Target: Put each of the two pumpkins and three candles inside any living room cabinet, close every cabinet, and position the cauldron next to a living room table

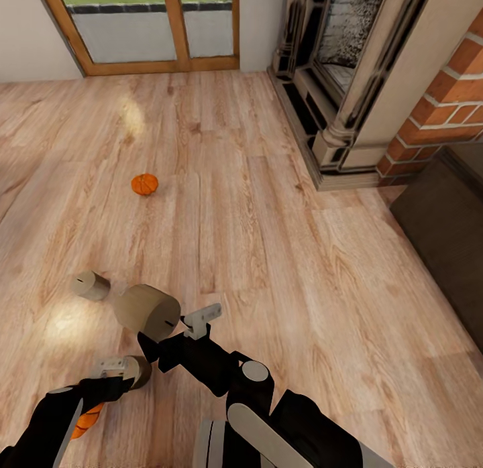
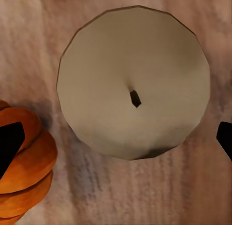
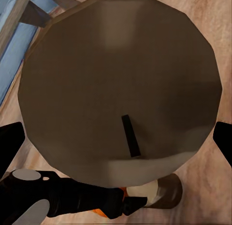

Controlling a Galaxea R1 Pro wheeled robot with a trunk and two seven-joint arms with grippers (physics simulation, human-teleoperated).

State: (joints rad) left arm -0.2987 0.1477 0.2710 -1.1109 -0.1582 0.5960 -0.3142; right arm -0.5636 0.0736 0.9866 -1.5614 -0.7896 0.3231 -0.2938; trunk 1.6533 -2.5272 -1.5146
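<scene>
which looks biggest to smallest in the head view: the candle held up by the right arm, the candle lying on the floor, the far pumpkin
1. Held candle, clearly largest, though it is raised nearer the camera, which inflates it.
2. Floor candle.
3. Far pumpkin, clearly smaller in apparent size than the floor candle; it lies farther off.

Light oak-toned plank floor (image 1: 268, 206) runs across the whole room, with soft bright patches of light on the boards at the far left and near left. At the far side a pale wall (image 1: 27, 45) holds a wood-framed glass door (image 1: 151, 25), with green grass showing through the panes. To the right stands a dark ornate fireplace surround (image 1: 335, 86) with pale columns and a stone-lined opening. A red brick wall (image 1: 449, 112) adjoins it, and a low dark brown unit (image 1: 446, 233) sits on the floor just below the brick.
</scene>
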